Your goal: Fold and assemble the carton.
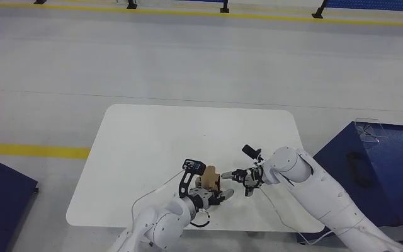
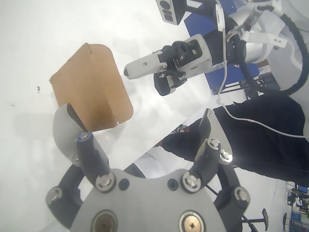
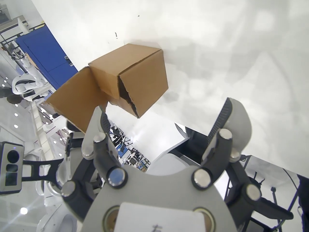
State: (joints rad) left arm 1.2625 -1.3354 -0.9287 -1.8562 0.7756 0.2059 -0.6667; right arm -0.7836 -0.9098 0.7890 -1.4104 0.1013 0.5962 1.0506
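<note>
Near edge of the white table [image 1: 189,126], about mid-width: the left gripper [image 2: 137,112] sits well above the tabletop on the near side of the carton [image 3: 135,78]. Its fingers are spread wide with nothing between them. One finger [image 2: 70,117] lies right at the edge of the carton's loose flap [image 2: 91,88]; cannot tell whether they touch. The carton is a small brown cardboard box, resting on the table close to the near edge. It is partly closed: the side panels are squared up, one seam gapes with a dark slit, and the one flap stands up from the box's top. Just to the right of the carton is the right gripper [image 3: 164,106], pointed at the box. Its fingers are also apart and hold nothing, and one fingertip [image 3: 101,114] is close to the flap's edge. Beyond the table's right side stands a blue block [image 1: 371,170]. Farther off is pale floor with a yellow line [image 1: 189,12] across the far end.
</note>
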